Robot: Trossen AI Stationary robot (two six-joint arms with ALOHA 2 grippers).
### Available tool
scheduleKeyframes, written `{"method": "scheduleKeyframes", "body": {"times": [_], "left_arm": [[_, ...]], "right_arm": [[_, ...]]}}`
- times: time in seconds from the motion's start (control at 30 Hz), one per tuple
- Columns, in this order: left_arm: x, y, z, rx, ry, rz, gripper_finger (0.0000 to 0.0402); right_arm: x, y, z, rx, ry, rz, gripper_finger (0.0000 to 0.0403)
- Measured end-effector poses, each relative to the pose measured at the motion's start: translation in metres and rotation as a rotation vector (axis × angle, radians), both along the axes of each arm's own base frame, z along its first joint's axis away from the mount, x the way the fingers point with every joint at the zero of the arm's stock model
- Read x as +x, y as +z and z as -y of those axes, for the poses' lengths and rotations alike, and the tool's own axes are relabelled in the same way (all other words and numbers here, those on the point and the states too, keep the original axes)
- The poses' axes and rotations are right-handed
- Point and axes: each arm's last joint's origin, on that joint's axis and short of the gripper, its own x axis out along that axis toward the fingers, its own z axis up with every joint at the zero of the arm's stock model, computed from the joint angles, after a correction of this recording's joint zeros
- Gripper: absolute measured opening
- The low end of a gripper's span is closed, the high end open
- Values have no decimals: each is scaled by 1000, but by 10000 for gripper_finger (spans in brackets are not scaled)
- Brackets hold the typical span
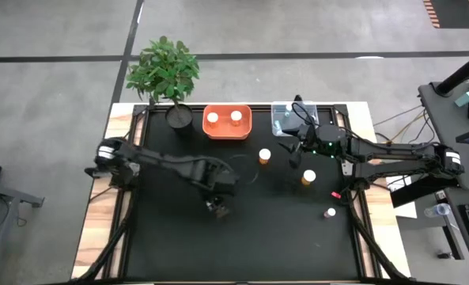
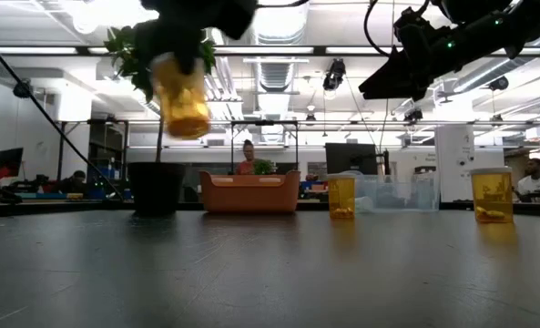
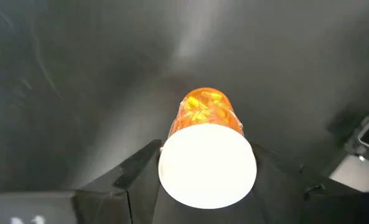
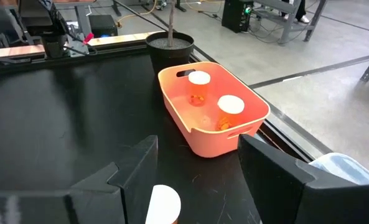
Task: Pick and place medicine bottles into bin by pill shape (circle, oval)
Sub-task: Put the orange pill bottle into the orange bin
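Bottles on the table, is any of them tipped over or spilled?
None looks spilled. Two amber bottles stand upright on the black table, two more sit upright in the orange bin, and a tiny pink-capped one sits alone. The left gripper holds one in the air.

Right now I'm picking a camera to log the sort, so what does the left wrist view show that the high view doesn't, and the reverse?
Left wrist only: yellow pills inside the white-capped amber plastic bottle, held between the left end effector fingers.
High only: the orange plastic bin with two capped bottles, the clear bin, the potted plant, the right end effector.
Both: the black tabletop.
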Motion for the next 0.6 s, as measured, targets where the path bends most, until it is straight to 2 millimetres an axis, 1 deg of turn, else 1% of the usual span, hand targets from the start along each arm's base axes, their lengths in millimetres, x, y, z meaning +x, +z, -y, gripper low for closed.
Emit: {"method": "scheduleKeyframes", "body": {"times": [0.13, 0.27, 0.37, 0.43, 0.5, 0.6], "left_arm": [[16, 19, -21, 94, -50, 19, 198], [24, 40, -51, 211, -80, 51, 198], [25, 55, -81, 324, -80, 90, 198], [25, 61, -103, 414, -61, 104, 198], [25, 64, -127, 476, -34, 114, 198], [24, 63, -163, 508, 8, 135, 198]], "right_arm": [[0, 0, 0, -2, 1, 0, 215], [0, 0, 0, -4, 0, 0, 215], [0, 0, 0, -4, 1, -2, 215], [0, 0, 0, -5, 1, -3, 215], [0, 0, 0, -9, 3, -4, 215], [0, 1, 0, -12, 4, -5, 215]]}}
